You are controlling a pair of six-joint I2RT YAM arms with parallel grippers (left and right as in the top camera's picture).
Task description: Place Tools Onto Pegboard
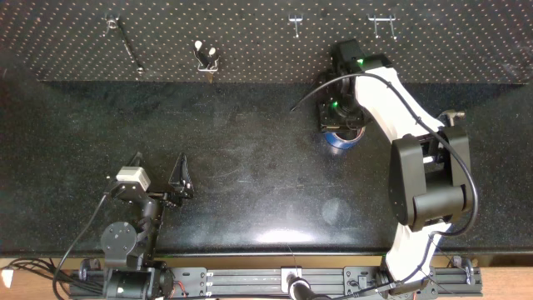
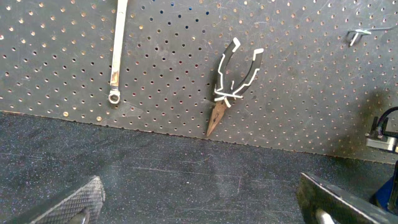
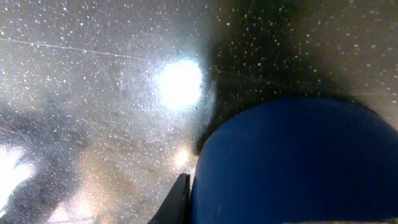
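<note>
My right arm (image 1: 425, 179) is white shell between bulky black joint housings, a black cable (image 1: 473, 175) looping alongside, two green lights (image 1: 361, 60) at the end farthest from the base rail (image 1: 241, 275). My left arm (image 1: 146, 208), nearer that rail, is all black, topped by a pale camera block (image 1: 132, 176); its fingers (image 2: 74, 202) carry knurled grey pads.

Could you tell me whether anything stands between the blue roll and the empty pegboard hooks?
Yes: my right arm's black wrist and gripper stand between the blue roll and the empty hooks. The right hand is at the roll.
</note>
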